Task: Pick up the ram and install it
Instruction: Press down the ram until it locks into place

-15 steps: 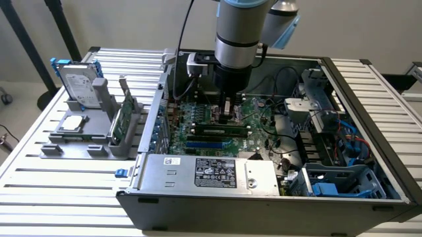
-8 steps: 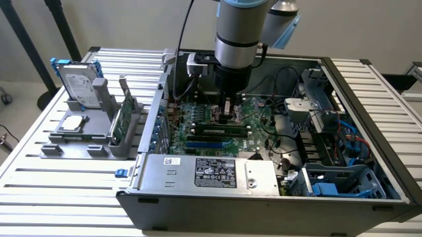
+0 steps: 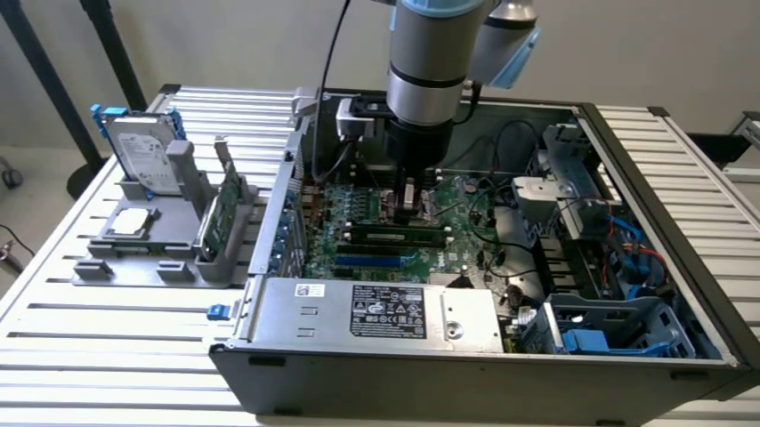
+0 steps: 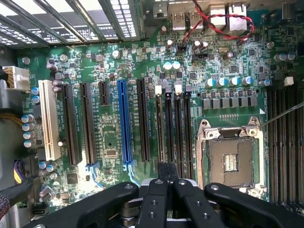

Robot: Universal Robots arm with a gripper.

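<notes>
The ram [image 3: 396, 237] lies seated in a motherboard [image 4: 109, 137] slot; the gripper [image 3: 412, 212], fingers drawn together (nothing visibly held), hovers just above it, so installation looks nearly complete

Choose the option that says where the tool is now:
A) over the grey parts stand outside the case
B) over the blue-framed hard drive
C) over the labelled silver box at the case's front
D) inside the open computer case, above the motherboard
D: in the exterior view the arm reaches down into the computer case, with the tool just above the green motherboard.
</notes>
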